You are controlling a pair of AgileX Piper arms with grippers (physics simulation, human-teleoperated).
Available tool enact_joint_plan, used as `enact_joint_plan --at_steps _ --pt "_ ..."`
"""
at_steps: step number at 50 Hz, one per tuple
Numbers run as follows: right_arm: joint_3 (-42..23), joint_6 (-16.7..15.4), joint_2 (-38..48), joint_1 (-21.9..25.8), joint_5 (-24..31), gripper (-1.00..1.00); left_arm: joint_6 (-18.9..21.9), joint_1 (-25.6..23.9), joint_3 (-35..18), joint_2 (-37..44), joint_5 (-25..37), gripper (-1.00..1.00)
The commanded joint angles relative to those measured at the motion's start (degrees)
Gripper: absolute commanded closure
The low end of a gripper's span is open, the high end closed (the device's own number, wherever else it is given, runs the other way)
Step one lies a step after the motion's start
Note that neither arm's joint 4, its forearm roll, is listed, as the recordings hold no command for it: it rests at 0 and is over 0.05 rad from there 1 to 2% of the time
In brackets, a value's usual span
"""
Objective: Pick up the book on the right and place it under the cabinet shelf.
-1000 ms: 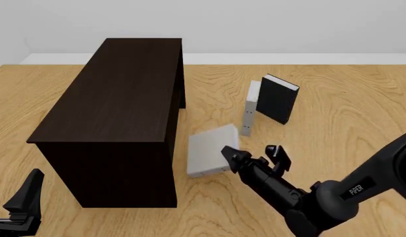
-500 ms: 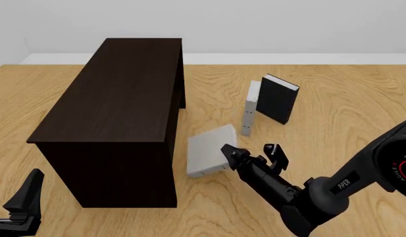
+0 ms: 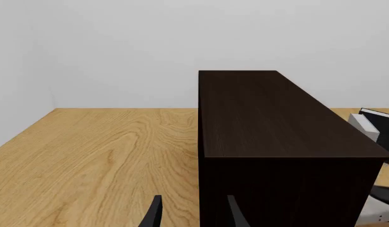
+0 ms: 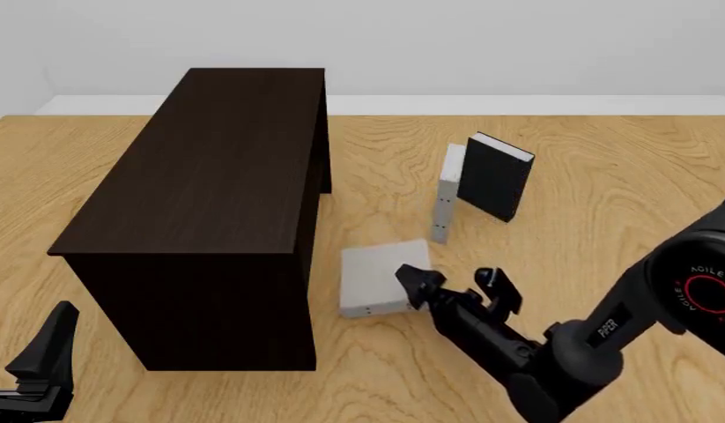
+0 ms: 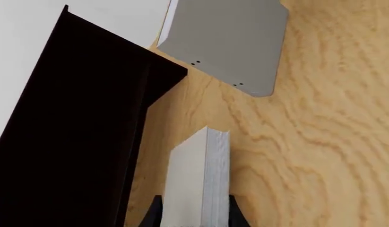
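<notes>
- The right gripper (image 4: 454, 283) has its fingers spread at the near right edge of the book (image 4: 376, 279); in the right wrist view both fingertips (image 5: 154, 213) flank the book's white page edge, though I cannot tell whether they press on it.
- The book lies tilted on the table (image 4: 597, 176), its right edge raised, just beside the cabinet shelf (image 4: 210, 167).
- The left gripper (image 4: 39, 366) hangs near the table's front left with its fingers apart, holding nothing.
- A pale grey book (image 4: 447, 201) and a black book (image 4: 494, 176) stand farther back.

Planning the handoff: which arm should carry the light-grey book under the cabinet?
Right. Its end effector already straddles the book, beside the cabinet shelf. The left end effector sits on the cabinet's other side.
</notes>
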Motion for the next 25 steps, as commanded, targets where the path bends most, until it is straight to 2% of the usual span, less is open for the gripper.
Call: enact_joint_plan --at_steps 1,25 --pt "1.6 -2.3 0.2 -1.7 -0.2 -1.00 0.0 0.0 0.0 0.0 0.0 -1.00" --pt "7.5 -11.0 -3.4 -7.1 1.0 -1.00 0.0 0.0 0.0 0.0 0.0 -1.00"
